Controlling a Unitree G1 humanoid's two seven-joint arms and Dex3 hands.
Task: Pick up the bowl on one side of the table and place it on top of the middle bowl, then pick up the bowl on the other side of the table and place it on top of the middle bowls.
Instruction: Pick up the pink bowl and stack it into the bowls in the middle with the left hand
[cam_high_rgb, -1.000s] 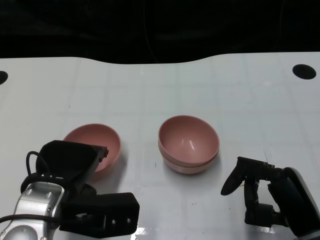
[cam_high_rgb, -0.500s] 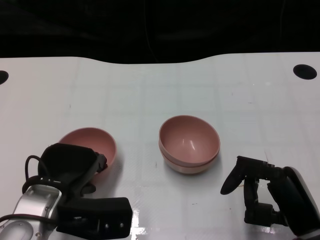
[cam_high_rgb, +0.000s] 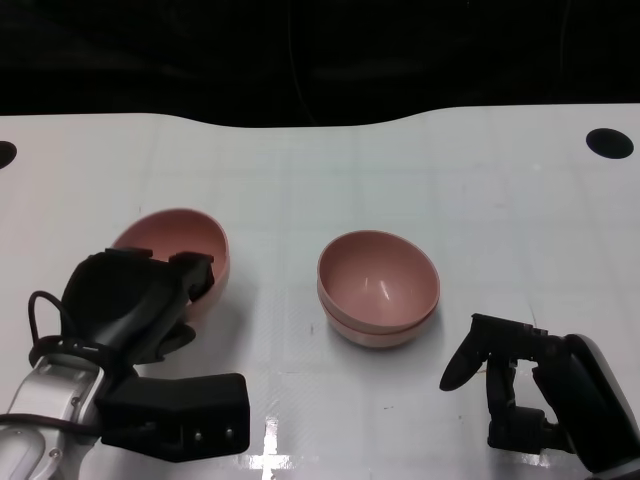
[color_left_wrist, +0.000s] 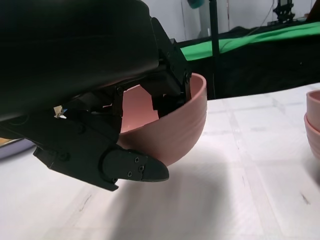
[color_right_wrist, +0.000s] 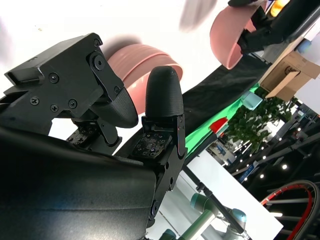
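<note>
Two pink bowls are nested as a stack (cam_high_rgb: 378, 289) in the middle of the white table (cam_high_rgb: 400, 170); the stack also shows in the right wrist view (color_right_wrist: 145, 62). My left hand (cam_high_rgb: 135, 300) grips a third pink bowl (cam_high_rgb: 180, 245) by its near rim and holds it tilted, raised off the table, left of the stack. In the left wrist view the bowl (color_left_wrist: 170, 125) hangs above its shadow with fingers (color_left_wrist: 135, 167) under and inside it. My right hand (cam_high_rgb: 510, 385) hovers above the table at the front right, fingers apart, holding nothing.
Two dark round holes sit at the table's far corners, one at the right (cam_high_rgb: 608, 142) and one at the left (cam_high_rgb: 5, 154). The table's far edge meets a black backdrop. Bare white surface lies between the held bowl and the stack.
My left hand has lifted the left bowl off the table and tilted it, moving it up and slightly away. The stack and my right hand have not moved.
</note>
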